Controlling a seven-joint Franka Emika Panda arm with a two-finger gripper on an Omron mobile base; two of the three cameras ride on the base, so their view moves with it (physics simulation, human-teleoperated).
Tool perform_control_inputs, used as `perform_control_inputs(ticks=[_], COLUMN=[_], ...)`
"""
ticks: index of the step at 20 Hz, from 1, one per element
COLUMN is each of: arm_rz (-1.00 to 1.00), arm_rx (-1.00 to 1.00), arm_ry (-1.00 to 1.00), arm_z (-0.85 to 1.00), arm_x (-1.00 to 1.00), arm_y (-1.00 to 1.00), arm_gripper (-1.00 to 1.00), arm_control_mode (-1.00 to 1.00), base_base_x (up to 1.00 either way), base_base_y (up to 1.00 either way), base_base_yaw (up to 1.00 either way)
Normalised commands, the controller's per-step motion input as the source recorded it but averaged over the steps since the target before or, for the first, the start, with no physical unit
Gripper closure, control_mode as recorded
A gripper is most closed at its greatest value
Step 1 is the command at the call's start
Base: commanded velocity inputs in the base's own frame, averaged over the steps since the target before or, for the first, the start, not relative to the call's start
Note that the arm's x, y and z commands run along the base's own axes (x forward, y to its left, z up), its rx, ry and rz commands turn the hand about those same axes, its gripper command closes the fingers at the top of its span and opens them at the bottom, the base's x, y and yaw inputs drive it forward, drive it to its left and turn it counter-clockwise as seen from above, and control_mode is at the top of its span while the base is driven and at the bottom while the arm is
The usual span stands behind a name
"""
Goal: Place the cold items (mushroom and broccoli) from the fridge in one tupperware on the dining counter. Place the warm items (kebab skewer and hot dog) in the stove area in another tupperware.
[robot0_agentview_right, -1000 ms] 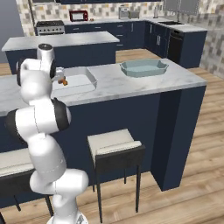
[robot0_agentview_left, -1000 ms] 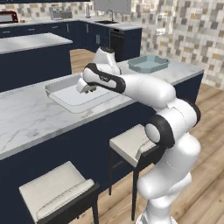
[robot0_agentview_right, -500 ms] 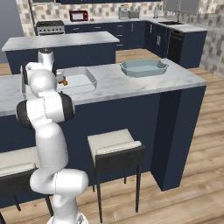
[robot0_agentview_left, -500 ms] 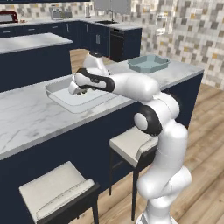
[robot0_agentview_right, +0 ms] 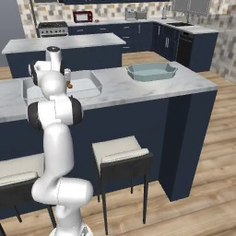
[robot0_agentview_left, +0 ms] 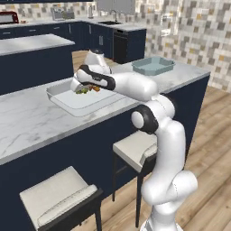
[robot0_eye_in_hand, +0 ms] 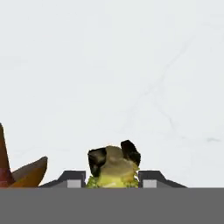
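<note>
The white arm reaches out from its base across the marble dining counter (robot0_agentview_left: 27, 122) and holds its gripper (robot0_agentview_left: 83, 89) low over the clear tupperware (robot0_agentview_left: 61, 97) that sits near the counter's far edge. From the left side I can see a small clump of colour under the hand, green with a bit of orange and red, inside the walls of that container; this looks like the kebab skewer (robot0_agentview_left: 86, 89), though at this size I cannot pick out its pieces. From the camera on the hand, a yellow-green chunk with a tan top and two charred black bits (robot0_eye_in_hand: 113, 166) sits right between the two dark finger tips (robot0_eye_in_hand: 72, 178), with the pale floor of the container behind it. The tips stand a little way off on either side of the chunk, so the jaws look slightly parted around it, but I cannot tell whether they press on it or have let go. At the lower left of that same view a brown and orange piece (robot0_eye_in_hand: 24, 173) lies on the container floor, apart from the chunk. From the right side the arm hides the middle of the clear tupperware (robot0_agentview_right: 90, 85), and the hand sits above it. Further along the same counter, well apart, rests a second tupperware (robot0_agentview_left: 153, 65), pale blue-green. Two padded stools (robot0_agentview_left: 135, 146) stand on the wooden floor under the counter's overhang.
</note>
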Motion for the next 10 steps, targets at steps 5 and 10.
perform_control_inputs(ticks=[5,10], arm_rz=[-0.06,0.0], arm_rx=[0.12,0.37], arm_ry=[-0.07,-0.33], arm_z=[0.09,1.0], arm_x=[-0.3,-0.78], arm_y=[-0.62,-1.0], arm_gripper=[-1.0,-1.0], arm_control_mode=[-1.0,-1.0], base_base_x=[0.0,0.0], base_base_y=[0.0,0.0], base_base_yaw=[0.0,0.0])
